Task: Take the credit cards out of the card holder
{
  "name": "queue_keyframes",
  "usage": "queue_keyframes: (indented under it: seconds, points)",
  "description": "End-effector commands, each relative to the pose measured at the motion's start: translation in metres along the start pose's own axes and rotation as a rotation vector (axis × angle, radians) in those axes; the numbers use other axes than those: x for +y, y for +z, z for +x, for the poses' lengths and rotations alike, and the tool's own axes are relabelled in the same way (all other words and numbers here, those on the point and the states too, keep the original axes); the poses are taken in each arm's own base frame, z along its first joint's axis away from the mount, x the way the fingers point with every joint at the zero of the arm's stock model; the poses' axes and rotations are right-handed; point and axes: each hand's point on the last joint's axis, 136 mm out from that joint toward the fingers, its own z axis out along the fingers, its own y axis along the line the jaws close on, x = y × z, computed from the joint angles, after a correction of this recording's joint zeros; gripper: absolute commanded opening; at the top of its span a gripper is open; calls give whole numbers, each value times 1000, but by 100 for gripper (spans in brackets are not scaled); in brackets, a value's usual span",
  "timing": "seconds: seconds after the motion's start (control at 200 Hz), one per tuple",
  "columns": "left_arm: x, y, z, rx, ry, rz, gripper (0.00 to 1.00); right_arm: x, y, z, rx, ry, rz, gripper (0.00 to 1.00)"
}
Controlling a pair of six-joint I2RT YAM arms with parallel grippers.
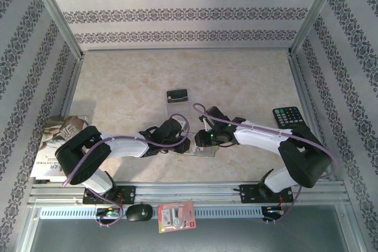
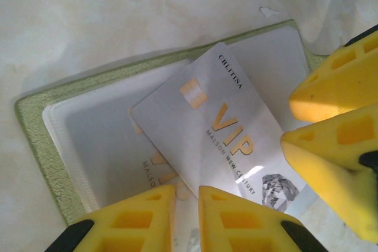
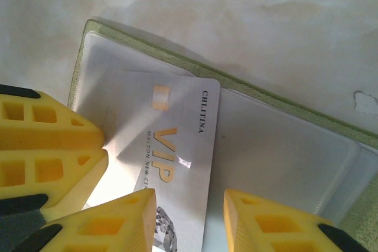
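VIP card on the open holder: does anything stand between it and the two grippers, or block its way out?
Nothing visible does. The VIP card lies slanted on the pale pockets of the card holder, one end between the open fingers of the right gripper; the left gripper is beside its edge. Open table lies around the holder.

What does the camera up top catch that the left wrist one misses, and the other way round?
From above: the left arm and right arm whole, a calculator on the right, a book at the left edge, a clear plastic case with a black end further back, a red-and-white packet by the rail. From the left wrist: gold VIP lettering on a pale card lying askew on the open wallet's clear pockets, yellow pincer fingers close around it. Both take in the wallet and the beige table.
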Motion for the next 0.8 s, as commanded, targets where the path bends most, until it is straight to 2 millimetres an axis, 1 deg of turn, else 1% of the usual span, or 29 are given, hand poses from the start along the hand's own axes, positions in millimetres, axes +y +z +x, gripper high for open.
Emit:
queue_keyframes:
  seconds: [0.0, 0.175, 0.36, 0.52, 0.794]
  points:
    - [3, 7, 4, 11, -26, 13, 17, -2, 4, 1, 10, 32, -16, 36]
    - [6, 9, 7, 26, -25, 1, 17, -1, 7, 1, 26, 51, -43, 36]
    - [8, 12, 10, 37, -37, 3, 16, 8, 9, 0, 37, 54, -109, 35]
    - [8, 10, 9, 34, -32, 2, 16, 10, 9, -1, 37, 65, -132, 27]
    - [7, 9, 8, 33, -31, 9, 16, 0, 8, 2, 35, 91, -119, 9]
